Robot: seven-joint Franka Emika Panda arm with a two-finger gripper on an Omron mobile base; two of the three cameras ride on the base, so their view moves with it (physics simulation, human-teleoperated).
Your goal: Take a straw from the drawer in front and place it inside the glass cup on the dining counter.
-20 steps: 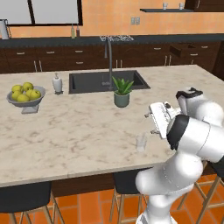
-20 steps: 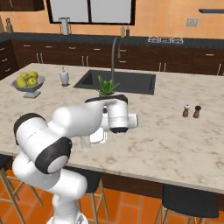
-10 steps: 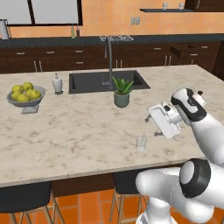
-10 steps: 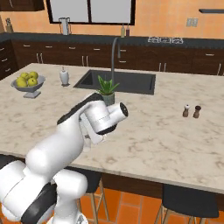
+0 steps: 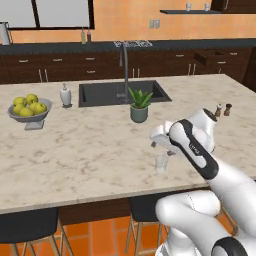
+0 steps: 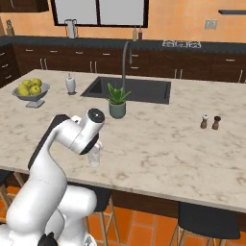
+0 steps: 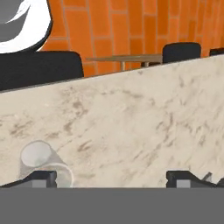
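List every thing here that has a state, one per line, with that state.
gripper: open, fingers wide apart, holding nothing, above the dining counter.
glass cup: upright on the counter, no straw in it.
drawer: pulled out from the back cabinet row.
fruit bowl: upright, full of yellow-green fruit.
faucet: no water seen running.
potted plant: upright beside the sink.

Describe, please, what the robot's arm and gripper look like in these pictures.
The arm is glossy white, built of rounded, tubular segments, with black bands at the joints and a black-capped round joint end. No cables are visible. The gripper shows two small dark grey, blocky fingertips.
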